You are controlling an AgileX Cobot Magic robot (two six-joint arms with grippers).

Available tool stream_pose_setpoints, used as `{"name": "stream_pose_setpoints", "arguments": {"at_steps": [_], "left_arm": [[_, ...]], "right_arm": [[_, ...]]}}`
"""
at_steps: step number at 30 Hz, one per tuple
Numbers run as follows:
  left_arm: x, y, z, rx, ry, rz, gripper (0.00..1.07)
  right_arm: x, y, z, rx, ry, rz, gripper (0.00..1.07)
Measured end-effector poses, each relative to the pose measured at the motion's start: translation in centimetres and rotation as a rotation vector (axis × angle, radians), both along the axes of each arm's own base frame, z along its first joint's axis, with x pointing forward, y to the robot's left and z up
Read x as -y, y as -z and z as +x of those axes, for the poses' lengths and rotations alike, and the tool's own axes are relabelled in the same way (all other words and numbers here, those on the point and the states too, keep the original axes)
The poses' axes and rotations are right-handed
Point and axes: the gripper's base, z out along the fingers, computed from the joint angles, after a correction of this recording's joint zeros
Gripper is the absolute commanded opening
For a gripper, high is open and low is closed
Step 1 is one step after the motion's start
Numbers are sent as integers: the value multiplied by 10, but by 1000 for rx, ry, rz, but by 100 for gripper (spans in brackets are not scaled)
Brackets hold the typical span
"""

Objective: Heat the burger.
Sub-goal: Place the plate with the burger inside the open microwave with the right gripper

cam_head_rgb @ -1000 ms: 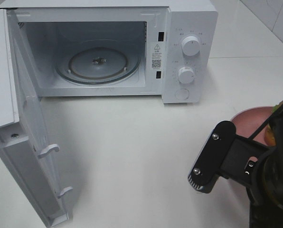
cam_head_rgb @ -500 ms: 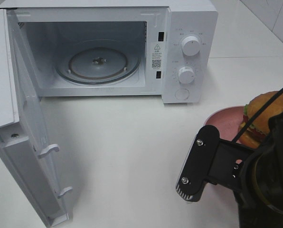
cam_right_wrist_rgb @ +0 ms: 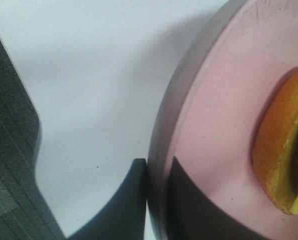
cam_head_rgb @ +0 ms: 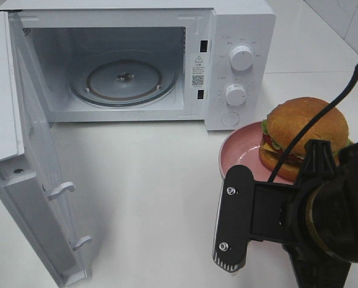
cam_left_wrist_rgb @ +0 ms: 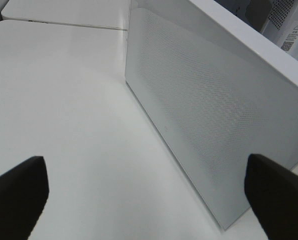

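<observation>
One burger (cam_head_rgb: 305, 132) sits on the pink plate (cam_head_rgb: 236, 153), at 4 o'clock from the open microwave (cam_head_rgb: 245, 24). Right gripper (cam_right_wrist_rgb: 158, 197) pinches the plate rim — a thin edge hold, so any tilt could slide the burger off. Left gripper (cam_left_wrist_rgb: 149, 200) gapes wide, empty.

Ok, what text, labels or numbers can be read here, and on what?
Nothing reads clearly.
The sticker on the microwave: warning triangle, QR code; print too small.
Markings round the upper knob and lower knob: too small.
The label in the left wrist view: blurred.
</observation>
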Motion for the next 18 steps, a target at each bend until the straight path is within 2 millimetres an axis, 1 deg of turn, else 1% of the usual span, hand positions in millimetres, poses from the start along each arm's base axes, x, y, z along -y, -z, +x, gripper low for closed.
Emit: {"name": "stream_pose_setpoints", "arguments": {"at_steps": [4,6,9,11,18], "left_arm": [[0,0,0,0,0,0,100],[0,0,0,0,0,0,100],[0,0,0,0,0,0,100],[0,0,0,0,0,0,100],[0,0,0,0,0,0,100]], "right_arm": [[-1,-1,1,10,-49,-14,1],[-4,0,2,4,-124,-24,1],[-4,0,2,1,-147,-26,1],[-7,1,2,-10,-239,-40,2],[-11,1,1,-13,-314,-34,2]]}}
